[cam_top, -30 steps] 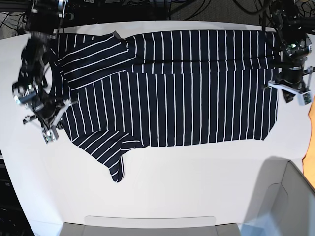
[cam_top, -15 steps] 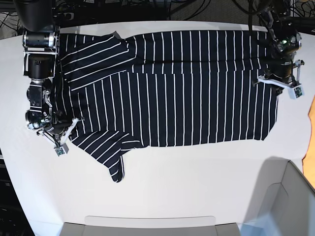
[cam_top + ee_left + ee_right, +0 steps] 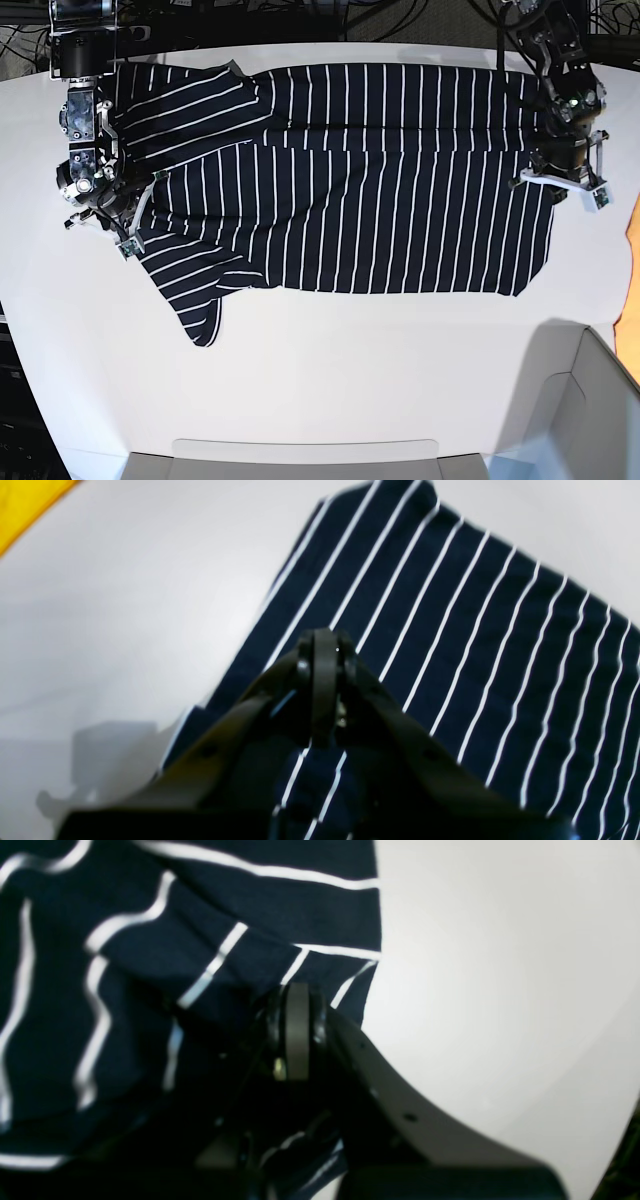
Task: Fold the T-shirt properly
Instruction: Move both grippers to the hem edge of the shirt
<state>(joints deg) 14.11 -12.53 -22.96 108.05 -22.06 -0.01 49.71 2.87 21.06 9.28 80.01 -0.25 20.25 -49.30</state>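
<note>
The T-shirt point(image 3: 350, 180), dark navy with thin white stripes, lies spread across the white table point(image 3: 350, 370), one sleeve trailing toward the front left. My left gripper point(image 3: 562, 180) is at the shirt's right edge, near its hem. In the left wrist view its fingers point(image 3: 325, 650) are pressed together over the striped cloth point(image 3: 475, 630). My right gripper point(image 3: 108, 215) is at the shirt's left edge. In the right wrist view it point(image 3: 297, 1005) is shut, with bunched fabric point(image 3: 125, 965) around and under its fingers.
An orange cloth point(image 3: 633, 260) shows at the right edge and appears as a yellow corner point(image 3: 25, 500) in the left wrist view. A grey box point(image 3: 590, 400) stands at the front right. A low tray rim point(image 3: 300, 455) runs along the front edge.
Both grippers moved inward, the left slightly toward the front and the right toward the back, staying shut. The shirt shifted with them: its right edge and front sleeve slid left, and the front edge drew back slightly.
</note>
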